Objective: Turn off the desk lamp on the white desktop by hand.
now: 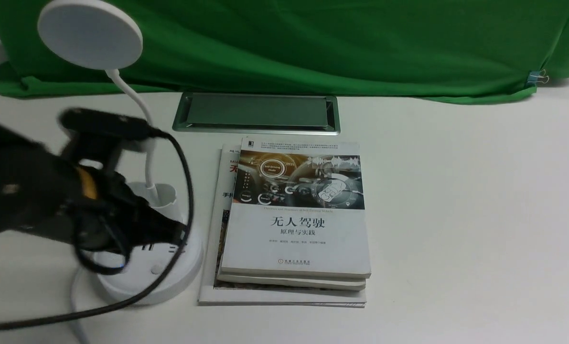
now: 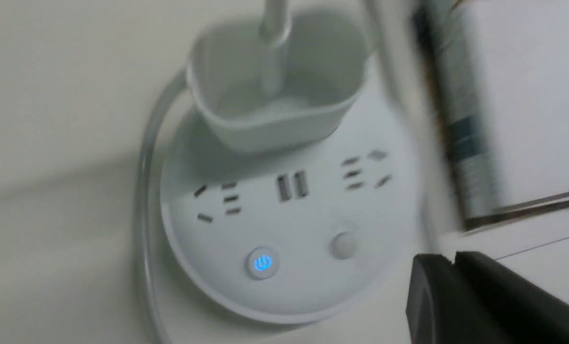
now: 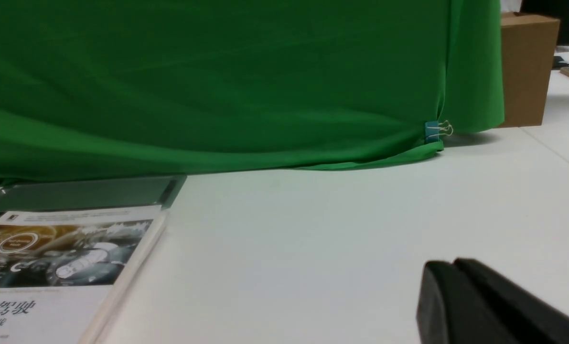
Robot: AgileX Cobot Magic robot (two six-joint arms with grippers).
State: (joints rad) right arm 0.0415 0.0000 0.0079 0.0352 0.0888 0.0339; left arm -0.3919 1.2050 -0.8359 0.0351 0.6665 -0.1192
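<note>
The white desk lamp stands at the left of the white desktop (image 1: 456,215). Its round disc head (image 1: 90,33) is up at the top left on a thin bent neck (image 1: 143,124). The cup holder (image 2: 277,95) sits on the round base (image 2: 289,224). The base has sockets, a blue-lit power button (image 2: 262,263) and a plain round button (image 2: 344,244). My left gripper (image 1: 181,234) is shut and empty, hovering over the base. In the left wrist view the left gripper's tips (image 2: 454,260) are beside the base rim, near the plain button. My right gripper (image 3: 454,265) is shut and empty above bare desktop.
A stack of books (image 1: 296,215) lies right of the lamp base. The silver-framed grey cable hatch (image 1: 256,112) is behind them. A green cloth backdrop (image 1: 337,43) with a binder clip (image 1: 535,78) closes the far side. The lamp's cord (image 2: 143,191) runs beside the base. A cardboard box (image 3: 528,67) stands far right.
</note>
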